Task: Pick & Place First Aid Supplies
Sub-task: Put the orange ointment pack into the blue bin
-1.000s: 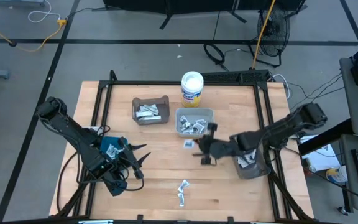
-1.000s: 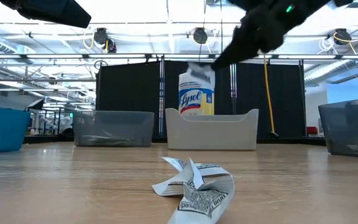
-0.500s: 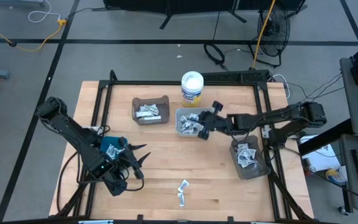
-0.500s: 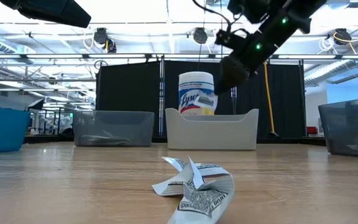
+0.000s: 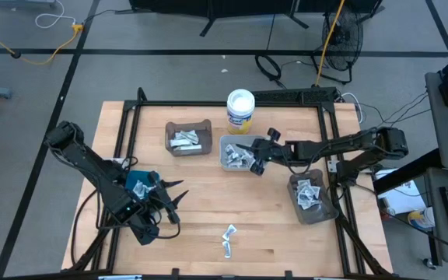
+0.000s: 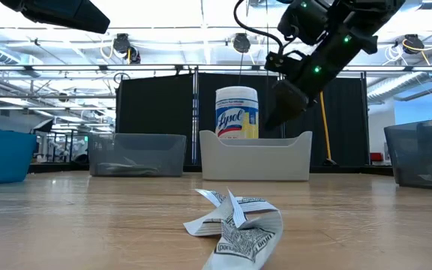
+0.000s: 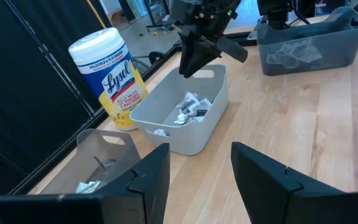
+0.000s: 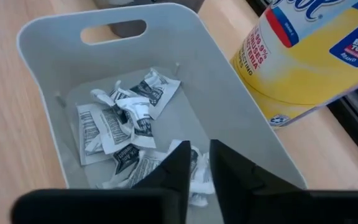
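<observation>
A: What is hard to make out?

B: The packets [image 8: 126,127] in the white bin [image 5: 260,143] lie heaped on one another, so no count is possible, and the right gripper [image 8: 193,163] over that bin hides a few of them. Its fingers stand a narrow slit apart with nothing seen between them. Whether a packet has just left them I cannot tell.

A: And against a second ago?

B: Then the right gripper hung over open wood on the near side of the white bin; it has since swung over the bin. The left gripper [image 5: 173,204], fingers spread and empty, has stayed well off to the bin's near left.

A: Other packets?

B: Some in the brown bin [image 5: 188,138] just left of the white bin, some in the grey bin [image 5: 314,198] to its near right, and a crumpled pair [image 5: 229,239] loose on the wooden surface [image 5: 208,194] nearer the front edge.

A: The room?

B: A Lysol tub [image 5: 240,110] stands behind the white bin, then black curtains [image 6: 152,105].
</observation>
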You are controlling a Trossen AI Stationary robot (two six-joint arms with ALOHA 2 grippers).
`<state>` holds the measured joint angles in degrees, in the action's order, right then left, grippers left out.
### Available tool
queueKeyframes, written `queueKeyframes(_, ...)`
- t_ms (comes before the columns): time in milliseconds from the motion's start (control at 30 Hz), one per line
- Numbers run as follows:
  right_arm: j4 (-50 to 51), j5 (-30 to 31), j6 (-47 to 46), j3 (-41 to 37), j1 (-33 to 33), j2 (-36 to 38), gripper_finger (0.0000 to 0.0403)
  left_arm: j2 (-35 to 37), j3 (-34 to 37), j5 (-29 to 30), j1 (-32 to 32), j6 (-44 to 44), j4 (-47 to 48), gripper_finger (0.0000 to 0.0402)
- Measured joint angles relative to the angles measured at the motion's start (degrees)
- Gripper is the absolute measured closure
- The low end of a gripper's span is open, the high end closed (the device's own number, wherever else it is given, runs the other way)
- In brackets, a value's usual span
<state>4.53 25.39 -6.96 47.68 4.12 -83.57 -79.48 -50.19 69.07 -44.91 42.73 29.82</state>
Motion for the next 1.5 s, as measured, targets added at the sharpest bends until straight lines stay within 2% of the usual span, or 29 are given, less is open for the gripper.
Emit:
queueKeyframes(133,-0.5,0.0,0.1,0.0,-0.1,0.0,0.0304,0.0,0.0,-0.6,0.8,2.0,-0.1,0.0227)
queueKeyframes(200,-0.9,-0.1,0.7,-0.1,-0.8,0.7,0.0288,0.0,0.0,-3.8,1.9,2.0,-1.7,0.0227)
queueKeyframes(367,-4.7,-0.2,8.2,-0.1,-5.4,3.2,0.0267,-0.8,0.0,-22.7,7.8,-8.4,-14.6,0.0227)
queueKeyframes(533,-5.7,-0.2,13.4,-0.1,-12.1,7.7,0.0270,-5.8,-0.1,-40.4,13.1,-19.6,-31.4,0.0227)
queueKeyframes(667,-5.6,-0.1,15.5,-2.5,-18.4,12.4,0.0274,-11.8,-0.4,-50.3,16.2,-22.7,-38.1,0.0227)
queueKeyframes(767,-6.3,0.0,15.8,-6.0,-23.3,16.5,0.0275,-16.5,-4.0,-52.5,17.4,-21.4,-36.7,0.0227)
queueKeyframes(900,-11.7,0.1,16.6,-12.2,-29.0,21.6,0.0276,-22.3,-11.5,-54.5,17.9,-21.1,-29.7,0.0227)
queueKeyframes(1033,-20.5,0.2,17.2,-19.6,-33.6,26.0,0.0277,-26.4,-21.1,-56.2,18.0,-20.4,-19.5,0.0227)
queueKeyframes(1100,-25.5,0.3,17.5,-23.1,-35.2,27.5,0.0277,-27.9,-25.4,-57.0,18.0,-18.0,-13.7,0.0227)
queueKeyframes(1233,-34.7,0.3,22.2,-29.8,-37.8,30.4,0.0277,-31.6,-32.1,-58.9,18.1,-12.0,-7.9,0.0227)
queueKeyframes(1367,-42.8,-0.9,25.7,-34.0,-39.4,33.4,0.0277,-35.2,-35.5,-60.6,18.3,-6.0,-5.4,0.0227)
queueKeyframes(1500,-45.8,-4.7,26.4,-38.4,-40.0,34.8,0.0277,-37.4,-36.0,-63.1,19.0,-0.7,-4.0,0.0227)
